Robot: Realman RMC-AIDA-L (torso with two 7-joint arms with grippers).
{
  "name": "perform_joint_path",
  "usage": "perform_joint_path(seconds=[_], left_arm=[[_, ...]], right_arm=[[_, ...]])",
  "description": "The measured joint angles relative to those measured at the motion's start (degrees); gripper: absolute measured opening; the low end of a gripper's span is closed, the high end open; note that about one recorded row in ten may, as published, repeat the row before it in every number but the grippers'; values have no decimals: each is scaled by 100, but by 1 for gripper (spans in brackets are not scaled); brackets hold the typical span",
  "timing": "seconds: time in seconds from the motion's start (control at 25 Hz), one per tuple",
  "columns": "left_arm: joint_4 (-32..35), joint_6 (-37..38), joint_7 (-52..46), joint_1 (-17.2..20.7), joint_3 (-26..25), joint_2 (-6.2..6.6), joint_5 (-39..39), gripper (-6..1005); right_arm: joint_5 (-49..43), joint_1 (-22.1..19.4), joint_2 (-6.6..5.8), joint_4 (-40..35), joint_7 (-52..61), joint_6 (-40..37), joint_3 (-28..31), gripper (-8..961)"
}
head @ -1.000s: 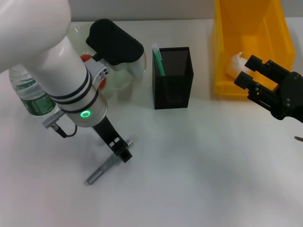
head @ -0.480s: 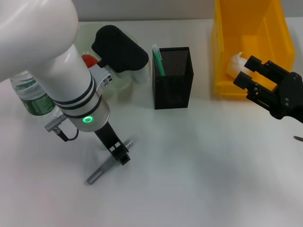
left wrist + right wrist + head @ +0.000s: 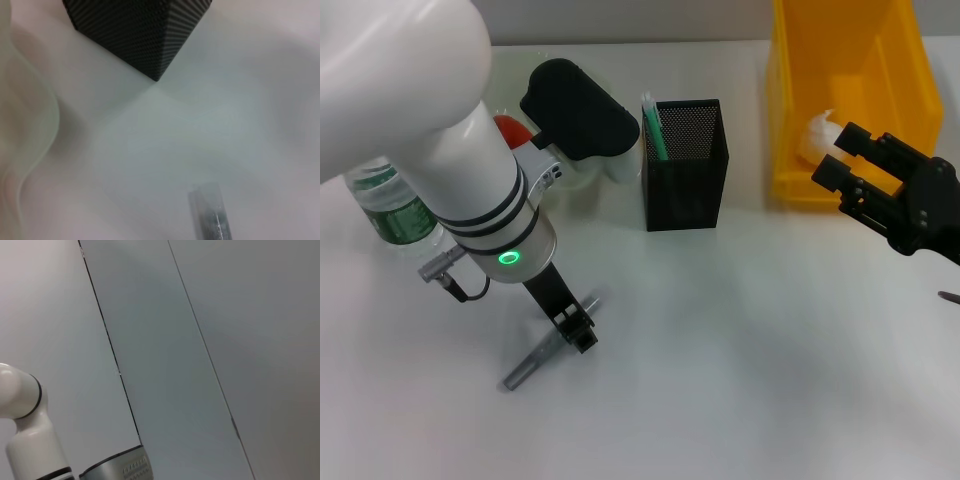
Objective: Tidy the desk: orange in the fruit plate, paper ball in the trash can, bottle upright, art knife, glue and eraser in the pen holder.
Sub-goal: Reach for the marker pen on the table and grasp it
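Left gripper point(image 3: 578, 330) low over art knife point(image 3: 532, 364) near worktop's front edge, grip hard to tell, right gripper point(image 3: 840, 160) spread wide by trash can point(image 3: 790, 120), paper ball point(image 3: 818, 135) inside.

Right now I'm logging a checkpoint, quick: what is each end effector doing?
Left end effector: down at the slim grey metallic art knife lying on the desk; grip cannot be told.
Right end effector: open, empty, beside the yellow plastic trash can.

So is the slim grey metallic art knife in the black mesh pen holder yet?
Not yet. The art knife lies flat on the desk, at the left gripper, apart from the pen holder.
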Motion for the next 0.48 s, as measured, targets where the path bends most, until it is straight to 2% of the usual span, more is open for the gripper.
perform_joint_path(seconds=[0.48], left_arm=[[-2, -55, 22, 34, 81, 0, 29, 444]], right_arm=[[0, 0, 0, 8, 0, 15, 0, 641]])
